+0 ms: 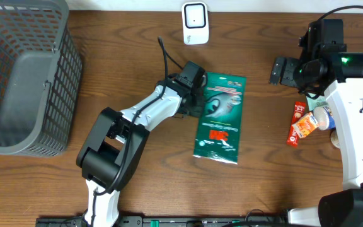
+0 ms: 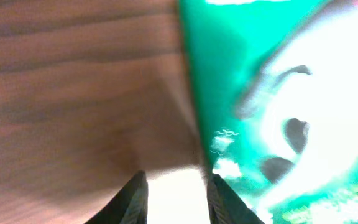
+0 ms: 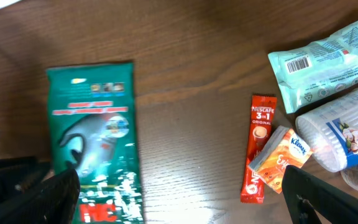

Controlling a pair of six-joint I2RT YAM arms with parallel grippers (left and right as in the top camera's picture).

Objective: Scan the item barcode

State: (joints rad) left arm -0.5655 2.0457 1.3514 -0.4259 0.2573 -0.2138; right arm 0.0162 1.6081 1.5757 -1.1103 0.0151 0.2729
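A flat green 3M package (image 1: 219, 116) lies face up in the middle of the table and no barcode shows on it. The same green package (image 2: 272, 93) fills the right of the left wrist view, very close and blurred. My left gripper (image 1: 198, 99) is low at its left edge with the jaws a little apart. One fingertip (image 2: 225, 202) is over the package edge, the other over bare wood, and nothing is seen between them. A white scanner (image 1: 195, 23) stands at the back. My right gripper (image 3: 185, 205) hangs wide open above the table, right of the package (image 3: 95, 143).
A grey mesh basket (image 1: 24, 75) fills the left side. At the right lie a red Nescafe sachet (image 3: 258, 149), an orange Kleenex pack (image 3: 286, 158), a pale green wipes pack (image 3: 322, 62) with a barcode, and a round cotton-bud tub (image 3: 340, 137).
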